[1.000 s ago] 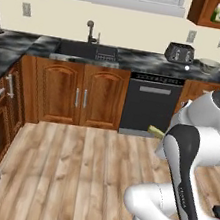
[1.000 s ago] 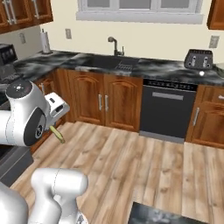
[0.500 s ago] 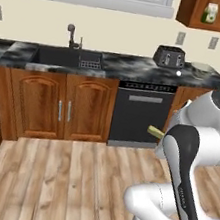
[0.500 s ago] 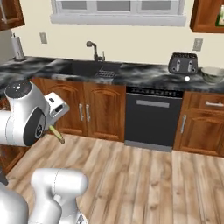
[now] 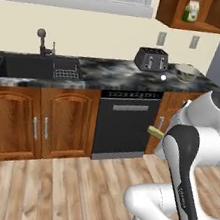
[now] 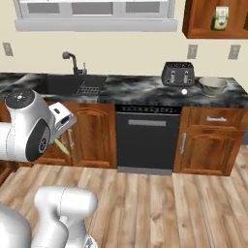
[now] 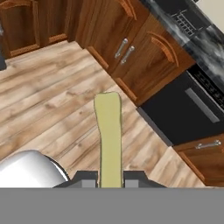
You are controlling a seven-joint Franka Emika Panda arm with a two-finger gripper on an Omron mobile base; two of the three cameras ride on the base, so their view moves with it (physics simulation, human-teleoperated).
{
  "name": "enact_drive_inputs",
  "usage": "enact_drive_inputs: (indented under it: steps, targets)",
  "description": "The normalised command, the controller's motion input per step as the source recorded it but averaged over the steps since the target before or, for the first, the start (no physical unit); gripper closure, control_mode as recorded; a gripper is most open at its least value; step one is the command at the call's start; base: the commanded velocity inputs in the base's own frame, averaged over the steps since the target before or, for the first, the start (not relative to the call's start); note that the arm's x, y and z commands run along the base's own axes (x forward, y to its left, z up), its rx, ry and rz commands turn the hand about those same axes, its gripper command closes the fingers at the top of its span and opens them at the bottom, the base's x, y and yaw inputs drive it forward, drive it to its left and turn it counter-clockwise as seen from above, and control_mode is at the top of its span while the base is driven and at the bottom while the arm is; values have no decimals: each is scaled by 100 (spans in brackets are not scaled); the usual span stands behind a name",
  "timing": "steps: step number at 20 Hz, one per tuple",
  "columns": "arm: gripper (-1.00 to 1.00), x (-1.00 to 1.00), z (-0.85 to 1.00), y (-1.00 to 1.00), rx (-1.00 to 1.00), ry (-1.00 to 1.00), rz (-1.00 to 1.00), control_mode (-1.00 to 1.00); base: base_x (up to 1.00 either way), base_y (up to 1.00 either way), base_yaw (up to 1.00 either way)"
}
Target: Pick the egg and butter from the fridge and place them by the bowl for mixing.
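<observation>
My claw [image 7: 110, 178] is pinching the butter [image 7: 110, 136]: in the hand view the two dark finger tips sit pressed against either side of the pale yellow stick at the bottom centre of the frame, and the stick runs straight up from them over the wooden floor [image 7: 48, 105]. In the left base view I see the end of the butter [image 5: 155, 132] poking out just left of the white arm, right of centre in the frame; in the right base view it shows as a thin yellow sliver [image 6: 61, 146] under the arm's wrist at the left.

Further out, in the upper right of both base views, the black marbled counter [image 5: 113, 74] carries the bowl [image 5: 186, 72], with the dark toaster [image 5: 151, 59] to its left. The egg [image 5: 163, 77] lies on the counter between them, near the toaster's front corner and apart from the bowl; it is tiny, so I cannot say exactly how it rests. Below the counter sits the black dishwasher [image 6: 147, 143], flanked by brown cabinet doors [image 6: 92, 136]. The sink [image 5: 40, 68] and its tap [image 5: 41, 40] are in the upper left. A green-and-cream carton [image 6: 221, 18] stands on the wall shelf at top right.
</observation>
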Motion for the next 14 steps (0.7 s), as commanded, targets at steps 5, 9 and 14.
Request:
enact_drive_inputs:
  steps: [5,9,14]
  targets:
    - [100,0,0,0,0,0,0,100,57,0,-44]
    - [100,0,0,0,0,0,0,100,45,0,-56]
    - [100,0,0,0,0,0,0,100,48,0,-52]
